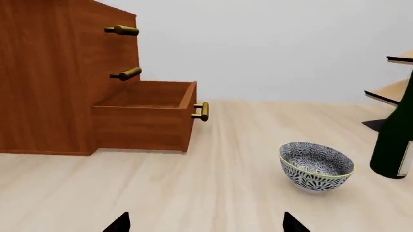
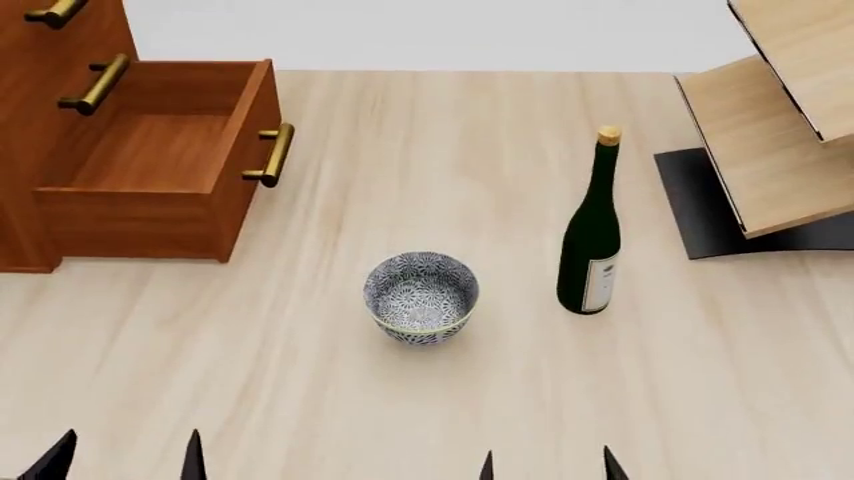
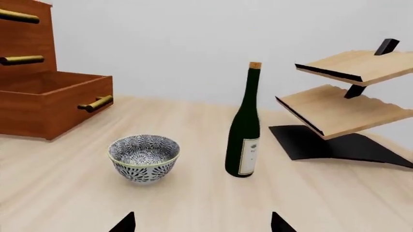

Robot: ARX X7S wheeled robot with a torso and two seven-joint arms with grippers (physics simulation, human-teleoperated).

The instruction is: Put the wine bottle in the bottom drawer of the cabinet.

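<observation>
We are holding our left hand (image 2: 127,455) and right hand (image 2: 547,465) low at the surface's (image 2: 400,400) near edge, both spread wide and holding nothing. The wine bottle (image 2: 591,235) is standing upright mid-surface beside the patterned bowl (image 2: 422,297), which is sitting bare inside. The bottom drawer (image 2: 160,160) of the cabinet (image 2: 27,130) is hanging open at the far left corner, nothing showing in it.

Cabinet (image 2: 27,150) top beyond frame

Not much of the robot showing here. In the head view only the dark fingertips poke up at the bottom edge: left gripper (image 2: 127,458) spread apart, right gripper (image 2: 547,466) spread too. Each wrist camera shows its own two tips wide apart, holding nothing. Arms themselves are out of frame.
</observation>
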